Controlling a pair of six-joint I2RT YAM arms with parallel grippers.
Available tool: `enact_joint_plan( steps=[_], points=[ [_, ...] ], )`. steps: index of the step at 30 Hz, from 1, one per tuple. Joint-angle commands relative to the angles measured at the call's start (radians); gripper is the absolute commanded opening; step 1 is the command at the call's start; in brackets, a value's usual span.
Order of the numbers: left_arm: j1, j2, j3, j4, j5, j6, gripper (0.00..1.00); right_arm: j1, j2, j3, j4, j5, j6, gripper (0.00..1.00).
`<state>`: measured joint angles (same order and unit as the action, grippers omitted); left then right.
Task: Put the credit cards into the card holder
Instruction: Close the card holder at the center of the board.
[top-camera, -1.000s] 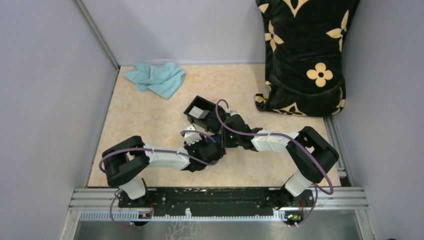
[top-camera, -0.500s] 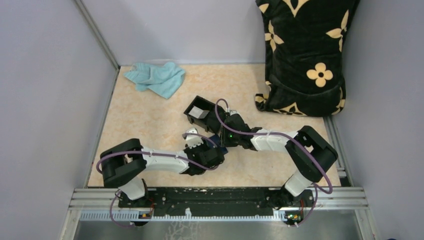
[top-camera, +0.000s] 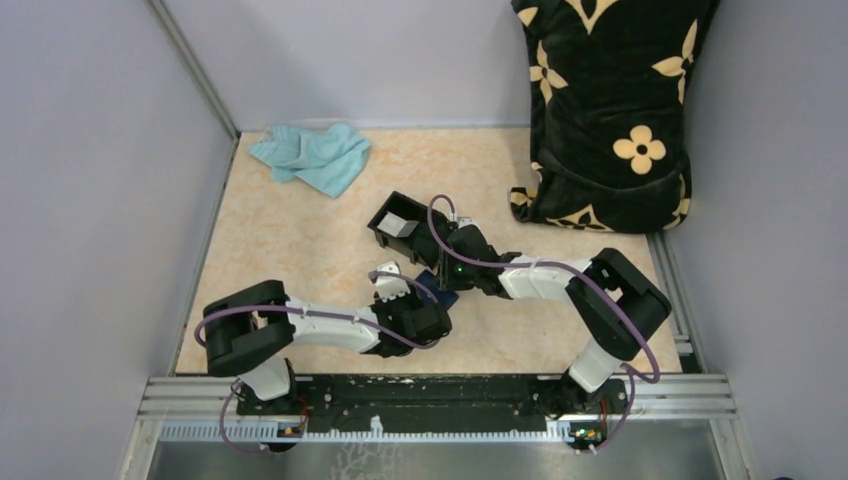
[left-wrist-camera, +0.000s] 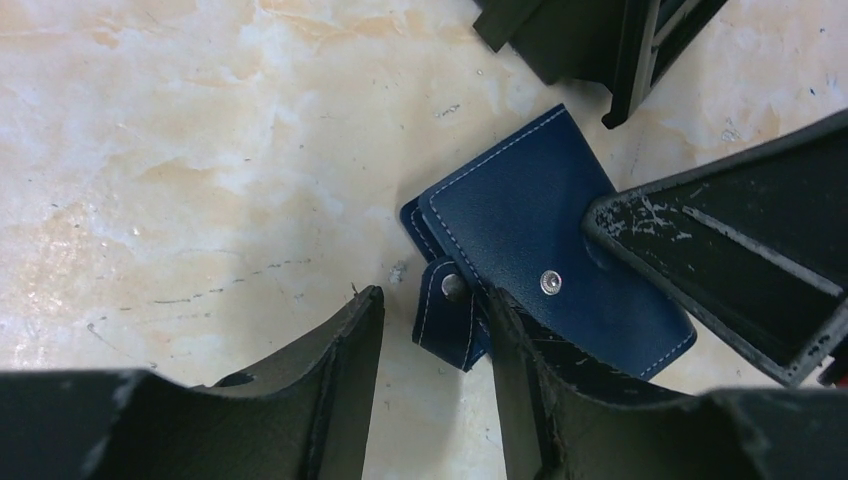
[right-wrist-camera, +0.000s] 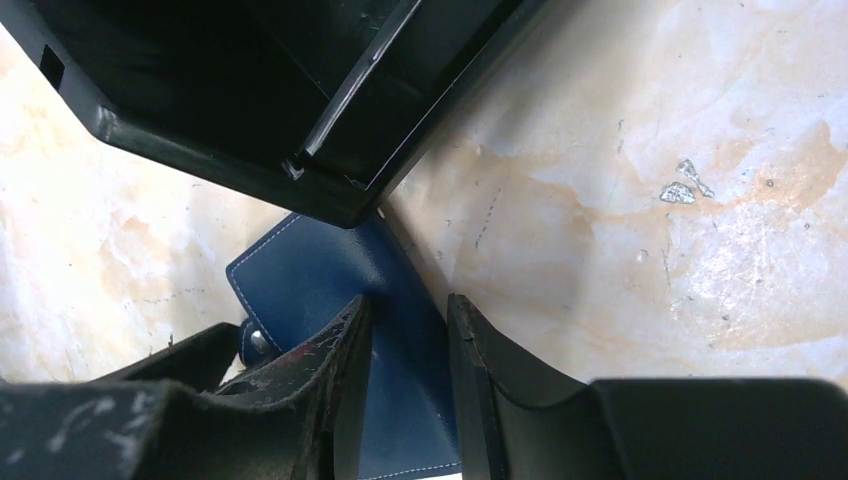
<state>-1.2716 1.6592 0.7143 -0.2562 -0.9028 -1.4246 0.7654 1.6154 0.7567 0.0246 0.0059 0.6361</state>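
On the marbled surface (left-wrist-camera: 200, 150) the card holder (left-wrist-camera: 540, 240) is seen folded, its loose tab (left-wrist-camera: 448, 325) between the left claw's (left-wrist-camera: 435, 300) parted jaws. The right claw (right-wrist-camera: 410, 305) bears on its far edge; whether it grips cannot be told. The tab should be pinched squarely, the body pinned.

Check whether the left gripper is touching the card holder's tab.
Cannot tell. Left wrist view: the tab lies between the open left gripper's fingers, clear of one, but the other overlaps it and hides any gap.
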Motion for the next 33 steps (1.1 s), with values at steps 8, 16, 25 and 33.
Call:
enact_joint_plan(
  steps=[8, 16, 25, 33],
  points=[
    [-0.079, 0.179, -0.124, -0.120, 0.577, 0.021, 0.48, 0.001, 0.059, -0.058, -0.104, 0.042, -0.036, 0.34],
    [-0.123, 0.185, -0.120, -0.120, 0.582, 0.027, 0.46, 0.000, 0.059, -0.070, -0.109, 0.032, -0.045, 0.34],
    [-0.157, 0.186, -0.121, -0.111, 0.582, 0.032, 0.40, -0.001, 0.055, -0.097, -0.105, 0.029, -0.048, 0.35],
    [-0.189, 0.247, -0.097, -0.103, 0.579, 0.039, 0.25, -0.001, 0.064, -0.115, -0.085, 0.025, -0.046, 0.35]
  ],
)
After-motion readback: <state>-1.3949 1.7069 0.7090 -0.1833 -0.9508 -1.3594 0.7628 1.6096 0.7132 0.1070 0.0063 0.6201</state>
